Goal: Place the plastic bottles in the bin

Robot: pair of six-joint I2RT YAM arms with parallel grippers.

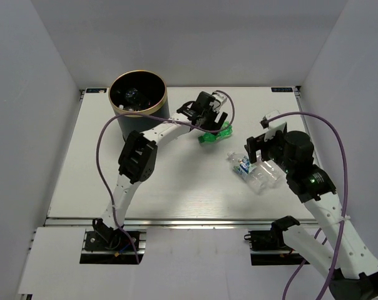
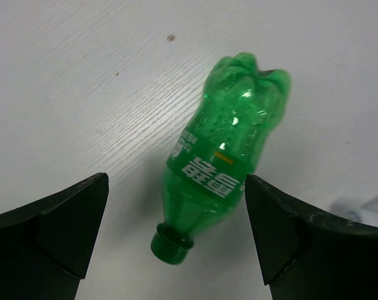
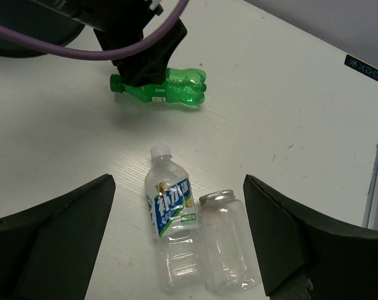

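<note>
Between the left gripper's (image 2: 176, 180) spread jaws lies a lobed green plastic bottle (image 2: 229, 144), cap toward seven o'clock. Right gripper (image 3: 178, 179) gapes over two clear plastic bottles (image 3: 171, 225) (image 3: 229, 250).

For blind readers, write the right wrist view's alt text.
A labelled clear bottle and a wider plain bottle lie side by side between the right fingers. Beyond, a green bottle lies under the left fingers.

Glossy green plastic bottle (image 2: 221, 164), matt table (image 2: 82, 94)
</note>
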